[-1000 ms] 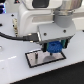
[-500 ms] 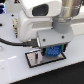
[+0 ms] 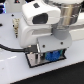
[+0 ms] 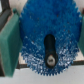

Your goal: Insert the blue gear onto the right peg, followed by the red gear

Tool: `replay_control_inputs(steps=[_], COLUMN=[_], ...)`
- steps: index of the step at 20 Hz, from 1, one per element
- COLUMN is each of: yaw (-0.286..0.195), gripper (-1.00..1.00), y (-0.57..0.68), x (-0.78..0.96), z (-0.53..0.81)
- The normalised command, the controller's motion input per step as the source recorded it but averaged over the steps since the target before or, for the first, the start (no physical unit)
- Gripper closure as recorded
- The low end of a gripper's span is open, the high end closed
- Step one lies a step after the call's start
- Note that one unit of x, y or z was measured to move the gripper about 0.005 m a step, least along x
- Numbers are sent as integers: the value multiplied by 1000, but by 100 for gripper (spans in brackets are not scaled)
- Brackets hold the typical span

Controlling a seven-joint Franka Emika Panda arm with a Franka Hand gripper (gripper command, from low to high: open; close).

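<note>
Blue gear [image 4: 47,42] sits pinched between the jaws [image 4: 46,45], low over the grey plate [image 3: 33,61] on the white worktop [image 3: 15,70]. Its hole appears around the peg [image 4: 50,54]; a slight tilt could jam it there.

Red gear, pegs hidden; pics blurry

The white arm [image 3: 47,22] reaches down over the grey plate [image 3: 36,60] with its black border, which lies on the white table [image 3: 15,67]. The blue gear [image 3: 54,55] shows beneath the wrist, low over the plate. A black cable [image 3: 12,48] runs in from the exterior view's left.
</note>
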Motion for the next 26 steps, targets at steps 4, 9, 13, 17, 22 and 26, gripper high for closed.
replay_control_inputs(steps=[4,9,13,17,22,26], yaw=[0,0,0,0,0,0], gripper=[-100,-100,-100,-100,-100,-100], y=[121,129,120,227,172,98], x=[-47,-176,-407,-562,-686,-797], z=[240,426,344,239,71,2])
